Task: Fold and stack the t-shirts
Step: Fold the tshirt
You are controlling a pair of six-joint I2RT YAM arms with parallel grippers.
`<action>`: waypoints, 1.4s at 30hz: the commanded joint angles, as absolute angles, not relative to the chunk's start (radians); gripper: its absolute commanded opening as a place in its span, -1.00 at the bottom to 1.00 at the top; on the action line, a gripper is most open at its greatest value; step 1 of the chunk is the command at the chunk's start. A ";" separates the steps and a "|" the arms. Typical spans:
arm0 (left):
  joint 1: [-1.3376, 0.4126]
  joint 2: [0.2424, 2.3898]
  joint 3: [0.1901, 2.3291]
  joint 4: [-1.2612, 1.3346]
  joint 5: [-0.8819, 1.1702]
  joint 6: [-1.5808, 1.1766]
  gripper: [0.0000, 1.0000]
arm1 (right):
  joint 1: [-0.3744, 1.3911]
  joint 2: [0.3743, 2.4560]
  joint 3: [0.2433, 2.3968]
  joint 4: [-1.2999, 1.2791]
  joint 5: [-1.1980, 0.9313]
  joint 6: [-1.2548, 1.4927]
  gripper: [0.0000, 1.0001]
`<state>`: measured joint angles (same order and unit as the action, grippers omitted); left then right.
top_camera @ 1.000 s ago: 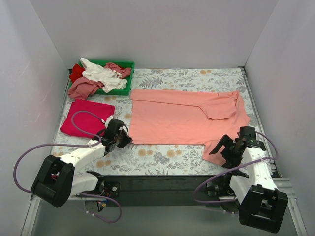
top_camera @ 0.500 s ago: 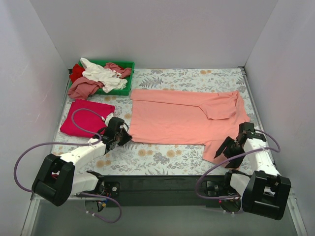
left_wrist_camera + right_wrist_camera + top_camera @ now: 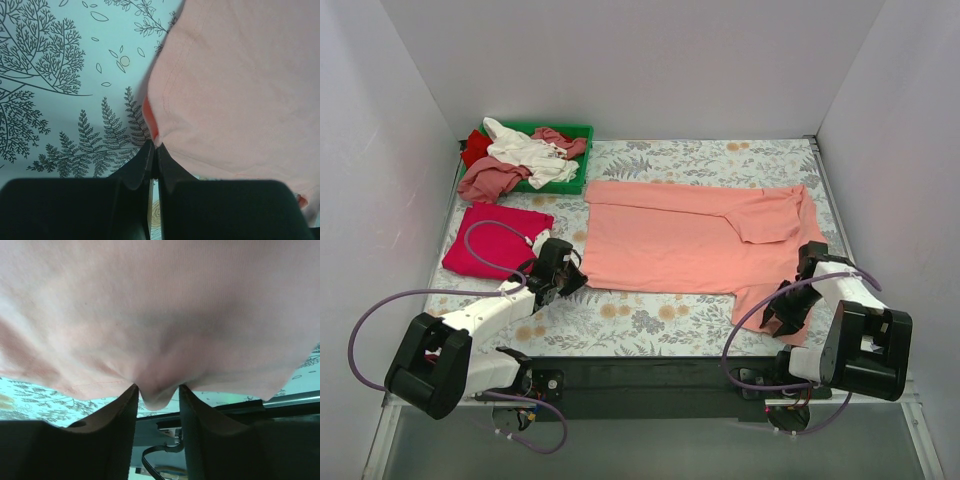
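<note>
A large salmon-pink t-shirt (image 3: 690,240) lies spread flat across the middle of the table. My left gripper (image 3: 578,283) is shut on its near left corner; in the left wrist view the hem (image 3: 165,100) is pinched at the tips of my left gripper (image 3: 156,145). My right gripper (image 3: 782,318) sits at the shirt's near right hem. There its jaws stand partly apart, and a bulge of the pink cloth (image 3: 160,305) hangs between the tips of the right gripper (image 3: 157,390). A folded magenta-red t-shirt (image 3: 495,240) lies at the left.
A green tray (image 3: 582,130) stands at the far left corner with a heap of white (image 3: 530,155), dusty-rose (image 3: 490,180) and red (image 3: 475,148) tees spilling over it. White walls close in both sides. The table's near edge runs just behind my right gripper.
My right gripper has moved in onto the shirt's near right hem and its jaws have narrowed around the cloth. The left gripper has held its grip and barely moved.
</note>
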<state>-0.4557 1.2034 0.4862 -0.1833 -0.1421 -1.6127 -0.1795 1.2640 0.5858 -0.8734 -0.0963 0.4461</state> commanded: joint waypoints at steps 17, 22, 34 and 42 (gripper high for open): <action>-0.460 1.201 0.592 -0.196 -0.169 -1.620 -1.00 | -0.167 1.126 0.781 -0.779 -0.092 0.446 -0.97; -0.460 1.253 0.640 -0.190 -0.160 -1.628 -1.00 | -0.166 1.086 0.868 -0.692 -0.126 0.488 -0.97; -0.443 1.396 0.773 -0.152 -0.274 -1.640 -1.00 | -0.144 1.236 1.022 -0.453 -0.230 0.566 -0.97; -0.391 1.480 0.871 -0.137 -0.299 -1.621 -1.00 | -0.132 1.374 1.152 -0.426 -0.227 0.552 -0.97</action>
<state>-0.4122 1.4769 0.8177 -0.1555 -0.2443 -1.6348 -0.1360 1.3495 1.0851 -0.4824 -0.2138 0.5529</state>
